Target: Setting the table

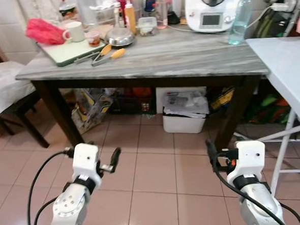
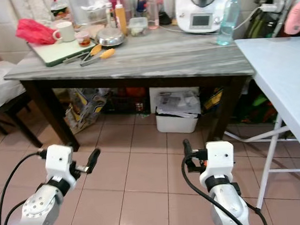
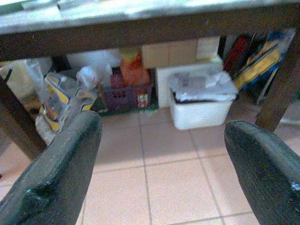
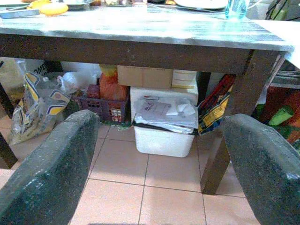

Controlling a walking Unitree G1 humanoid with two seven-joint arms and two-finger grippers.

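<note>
Fingers [image 4: 51, 168] spread wide, white bin [image 4: 163, 136] of papers under table [image 1: 187, 56]

two arms show at the bottom of the head views, one lower left, one lower right. each ends in a boxy white wrist housing above a rounded silver forearm with small dark screw holes. black cables loop from each housing back down along the arm. the left gripper [image 1: 113, 156] and the right gripper [image 1: 211, 150] have long black fingers; an orange-red spot sits beside the right housing. in the wrist views the fingers [image 3: 61, 178] are broad, dark, with a rough speckled surface and rounded tips.
</note>
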